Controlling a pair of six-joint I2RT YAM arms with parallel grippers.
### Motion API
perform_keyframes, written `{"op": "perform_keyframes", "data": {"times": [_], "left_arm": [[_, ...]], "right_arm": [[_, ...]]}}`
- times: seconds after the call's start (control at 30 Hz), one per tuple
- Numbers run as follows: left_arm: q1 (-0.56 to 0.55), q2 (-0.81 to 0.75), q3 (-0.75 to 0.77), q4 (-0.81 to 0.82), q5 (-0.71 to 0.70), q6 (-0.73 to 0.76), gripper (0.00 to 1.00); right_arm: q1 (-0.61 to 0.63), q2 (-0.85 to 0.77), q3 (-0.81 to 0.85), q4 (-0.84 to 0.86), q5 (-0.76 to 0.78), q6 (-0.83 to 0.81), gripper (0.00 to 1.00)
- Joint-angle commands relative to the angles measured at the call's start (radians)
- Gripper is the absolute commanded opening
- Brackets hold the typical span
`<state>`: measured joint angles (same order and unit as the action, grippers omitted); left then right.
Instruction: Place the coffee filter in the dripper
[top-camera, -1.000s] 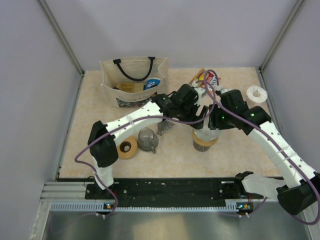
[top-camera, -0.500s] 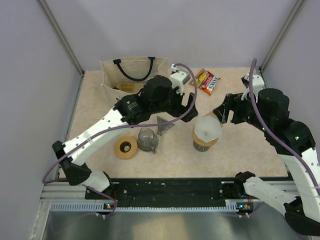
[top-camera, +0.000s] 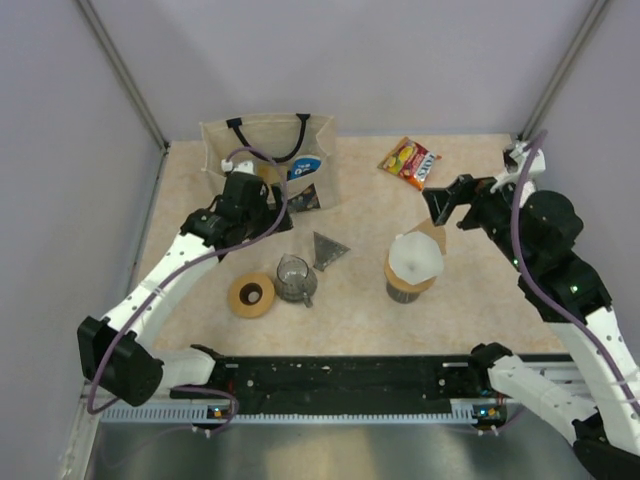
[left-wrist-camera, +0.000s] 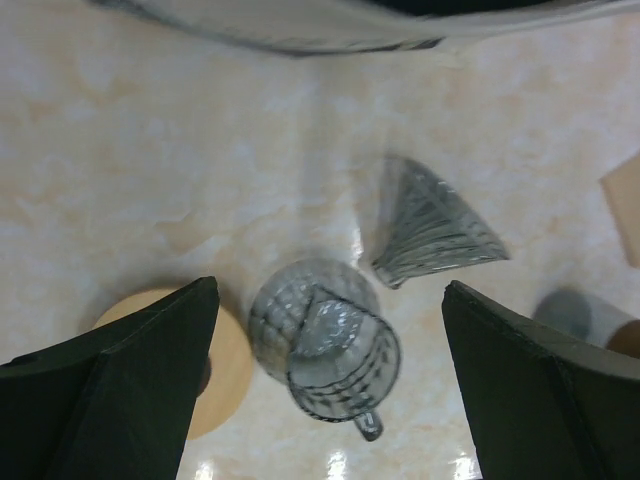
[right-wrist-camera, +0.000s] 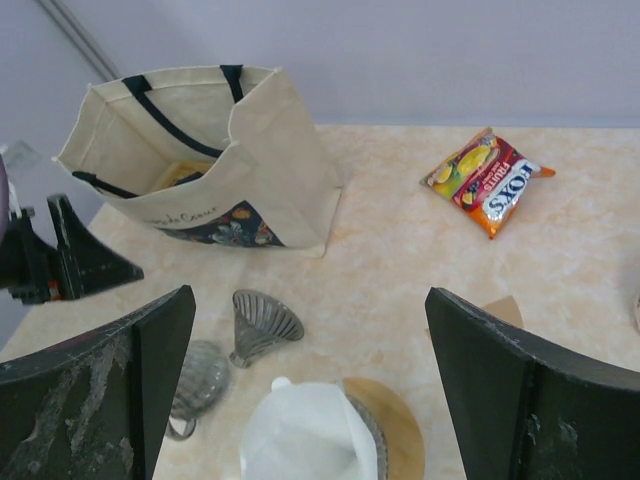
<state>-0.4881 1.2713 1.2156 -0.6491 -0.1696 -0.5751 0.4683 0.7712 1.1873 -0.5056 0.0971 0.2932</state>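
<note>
White paper coffee filter sits in dripper, centre right; left jaws, right jaws spread, empty; placement judged complete, next move calls for withdrawing without nudging it.

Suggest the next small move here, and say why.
Probably draw both arms back toward their bases. The white filter already sits upright in the dripper. The left claw and right claw are both open, empty and clear of it, so nothing seems left to grasp. Whether the filter is fully seated I cannot tell.
</note>
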Motion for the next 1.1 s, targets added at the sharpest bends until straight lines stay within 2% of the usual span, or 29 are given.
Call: {"op": "perform_keyframes", "data": {"times": [0.0,0.17,0.37,0.6,0.87,1.07], "left_arm": [[0.089,-0.081,-0.138,0.003,0.015,-0.109,0.99],[0.180,-0.087,-0.224,-0.059,-0.037,-0.178,0.99],[0.299,-0.151,-0.390,-0.116,-0.056,-0.255,0.97],[0.302,-0.219,-0.517,-0.230,-0.134,-0.348,0.98],[0.302,-0.207,-0.580,-0.141,-0.050,-0.356,0.98],[0.302,-0.095,-0.584,-0.104,-0.024,-0.356,0.88]], "right_arm": [[-0.007,0.131,0.057,0.114,-0.029,-0.023,0.99],[-0.007,0.287,0.106,0.122,-0.145,-0.016,0.98],[-0.007,0.304,0.048,0.137,-0.111,-0.031,0.98],[-0.007,0.221,-0.086,0.203,0.042,-0.040,0.99],[-0.007,0.247,-0.129,0.268,-0.074,-0.077,0.99],[-0.007,0.244,-0.150,0.262,-0.063,-0.077,0.99]]}}
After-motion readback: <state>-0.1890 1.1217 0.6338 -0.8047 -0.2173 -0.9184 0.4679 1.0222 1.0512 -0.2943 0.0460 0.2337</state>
